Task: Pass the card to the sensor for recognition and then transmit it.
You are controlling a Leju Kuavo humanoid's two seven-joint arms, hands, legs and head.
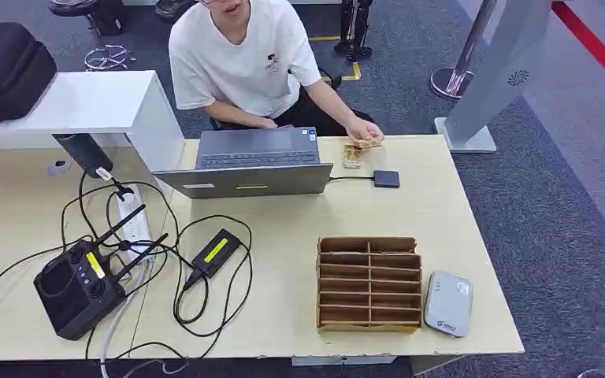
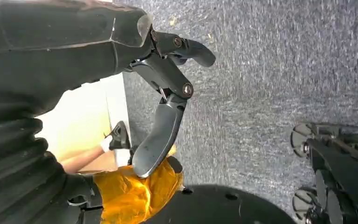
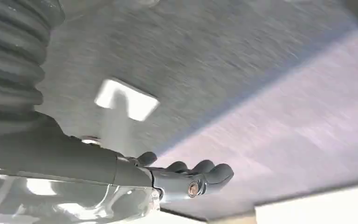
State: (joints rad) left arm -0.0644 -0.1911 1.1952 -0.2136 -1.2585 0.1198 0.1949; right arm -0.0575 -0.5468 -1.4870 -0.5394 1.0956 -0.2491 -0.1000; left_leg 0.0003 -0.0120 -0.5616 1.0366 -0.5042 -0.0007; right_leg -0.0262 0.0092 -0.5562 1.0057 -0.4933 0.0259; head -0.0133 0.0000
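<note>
your left arm hangs low beside the table and your right hand moves fast at about table height, so both wrist views look at grey carpet. the left robot hand holds nothing, thumb and fingers apart. the right robot hand also holds nothing; its fingers curl a little side by side, but you cannot tell from this blurred angle whether they count as apart or together.

the cards lie in a small stack at the far edge of the table, just right of the laptop, and the person's hand holds one up beside them. i judge the person is setting them out, so the pickup has not begun. the small dark pad, wired to the laptop and lying just beside the cards, is probably the sensor; it sits close so a card travels a short way to it.

nearer you stand the cardboard divider tray and, just right of it, a grey device. a reach for the cards must pass over or beside that tray. on the left, cables, the black controller and a power strip crowd the table, so the right side looks the freer path. wait until the person's hand lifts away.
</note>
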